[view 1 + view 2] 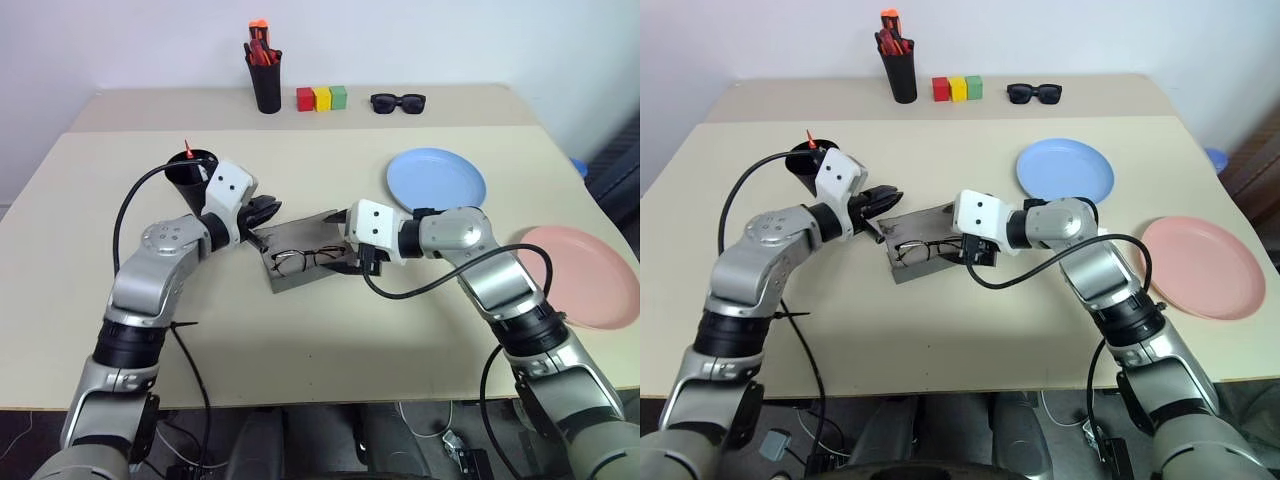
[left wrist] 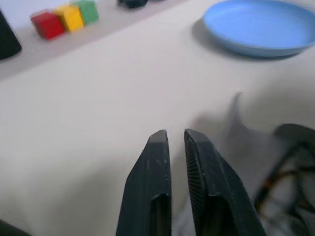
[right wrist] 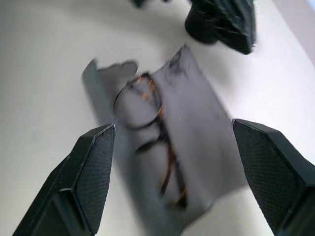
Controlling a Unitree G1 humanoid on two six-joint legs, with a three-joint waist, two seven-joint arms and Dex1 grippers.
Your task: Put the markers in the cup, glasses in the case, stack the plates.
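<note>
On your far left, at about ten o'clock on the table (image 1: pixel 330 350), the cup (image 1: pixel 189 172) stands upright with a red marker tip (image 1: pixel 187 150) poking above its rim; you cannot tell from here whether both markers are inside. Just right of the cup, your left gripper (image 1: pixel 268 213) hangs at the left end of the case (image 1: pixel 300 262), its two fingers (image 2: pixel 155 177) drawn nearly together with only a narrow slit between them and nothing pinched there. The case lies open at the centre of the table, and the glasses (image 1: pixel 305 258) rest inside its trough, one lens toward each end. At the case's right end, around three o'clock from the glasses, your right gripper (image 3: pixel 182 172) has its fingers (image 3: pixel 93 172) spread wide, straddling the case and glasses without holding either. Further right, at about two o'clock, the blue plate (image 1: pixel 436 181) sits flat on its own; the pink plate (image 1: pixel 585 276) lies well apart from it near the right edge, at about three o'clock, so the plates are not stacked. Along the back, at twelve o'clock, you have a pen holder (image 1: pixel 265 75), three coloured blocks (image 1: pixel 321 98) and sunglasses (image 1: pixel 398 102).
</note>
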